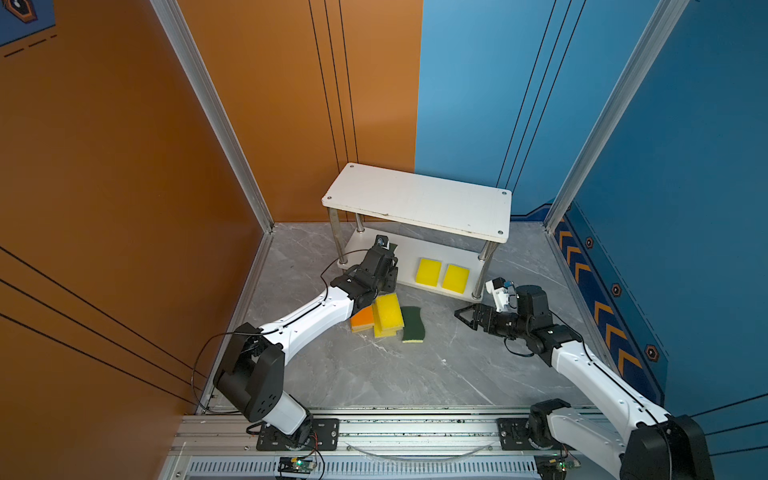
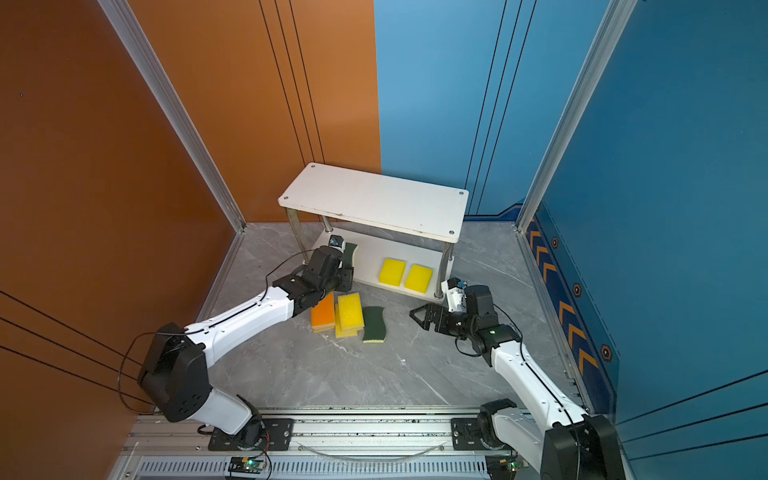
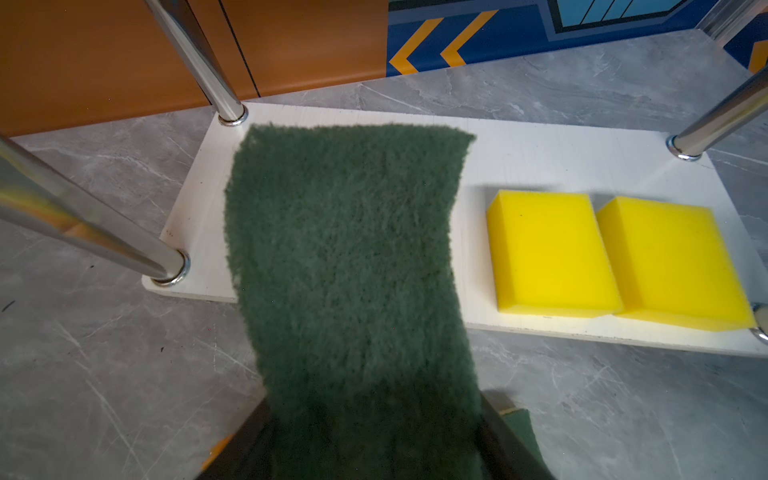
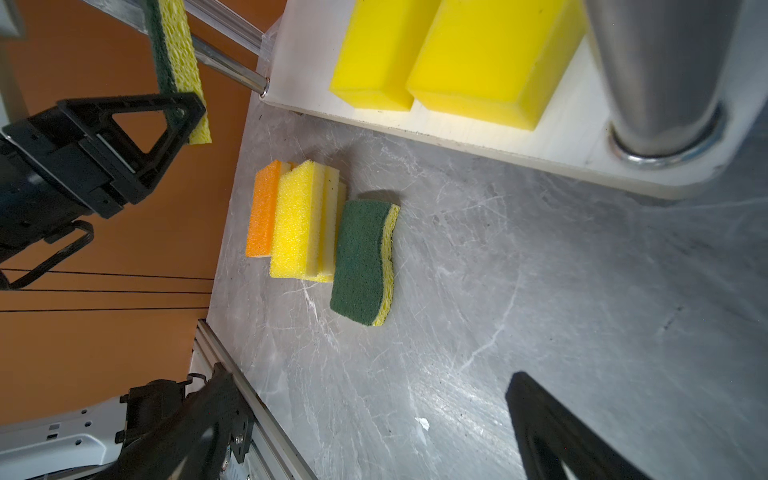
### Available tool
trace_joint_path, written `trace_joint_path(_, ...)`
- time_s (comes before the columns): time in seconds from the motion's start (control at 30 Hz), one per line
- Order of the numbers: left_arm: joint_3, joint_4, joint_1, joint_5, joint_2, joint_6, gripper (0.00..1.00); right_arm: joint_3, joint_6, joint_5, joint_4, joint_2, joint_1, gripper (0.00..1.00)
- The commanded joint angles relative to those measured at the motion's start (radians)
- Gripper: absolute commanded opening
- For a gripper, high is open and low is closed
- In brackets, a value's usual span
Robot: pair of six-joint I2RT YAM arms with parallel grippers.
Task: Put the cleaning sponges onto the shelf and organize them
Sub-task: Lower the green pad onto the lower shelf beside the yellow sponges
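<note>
The left gripper point(image 4: 183, 108) is clamping a green scouring pad point(image 3: 349, 249), hiding the lower board point(image 3: 540, 166) beneath; the right gripper point(image 1: 467, 318) is gaping wide over bare floor.

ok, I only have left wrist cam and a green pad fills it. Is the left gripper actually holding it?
Observer: Yes. The right wrist view shows the left gripper shut on the scouring pad.
Operator: What's off the shelf?
Observer: An orange-topped sponge, stacked yellow sponges and a second green pad lie together on the table in front of it.
Operator: Right arm?
Observer: The right gripper is open and empty, low, pointing toward that pile.
Operator: Top board?
Observer: The top board has nothing on it.
</note>
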Motion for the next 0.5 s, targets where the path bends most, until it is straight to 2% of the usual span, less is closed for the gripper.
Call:
trace_joint_path(0.0,-0.013,0.086,0.005,0.037,0.032,0.022,0.59,-0.010,0.005,0.031,-0.023,-0.012,0.003,1.00)
trace_joint_path(0.47,0.040,0.160,0.008,0.093,0.145,0.036,0.60,-0.019,0.002,0.034,-0.018,-0.001,-0.003,1.00)
